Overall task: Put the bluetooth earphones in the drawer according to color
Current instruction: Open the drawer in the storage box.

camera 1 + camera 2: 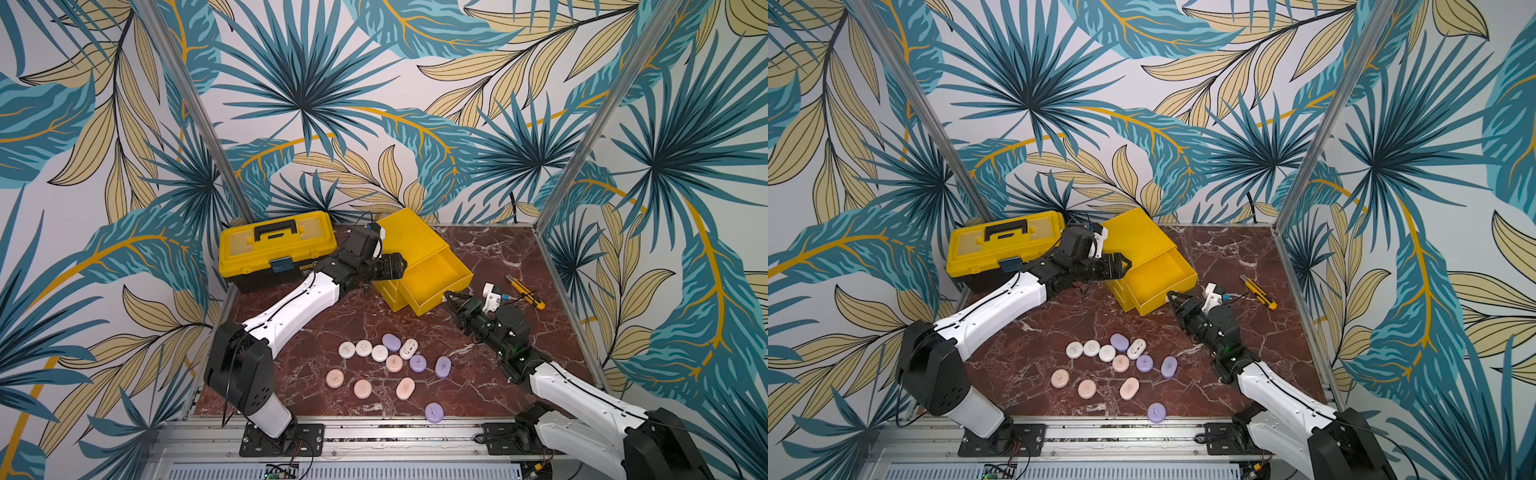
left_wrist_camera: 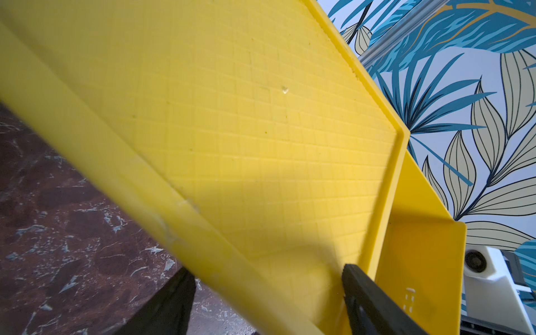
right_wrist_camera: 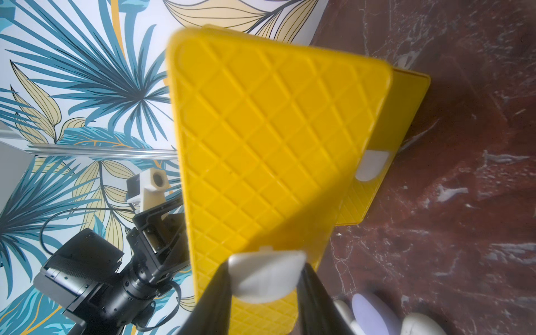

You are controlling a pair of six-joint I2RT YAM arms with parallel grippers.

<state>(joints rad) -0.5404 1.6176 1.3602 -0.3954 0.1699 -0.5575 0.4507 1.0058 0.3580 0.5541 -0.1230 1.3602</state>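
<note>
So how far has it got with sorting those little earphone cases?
Just started. Done: the top drawer is pulled out and looks empty. In hand: the right arm's jaws pinch its white tab; the left arm's jaws straddle the chest. To do: all twelve earphone cases, white, purple and pink, lie on the table.

A lab robot cell: aluminium frame posts (image 1: pixel 197 112), leaf-print panel walls (image 1: pixel 374 62), arms (image 1: pixel 299 303) bolted to a rail (image 1: pixel 395 430).

Earphones (image 1: pixel 394 363) lie before chest (image 1: pixel 409 241), toolbox (image 1: pixel 276 245) to its left
</note>
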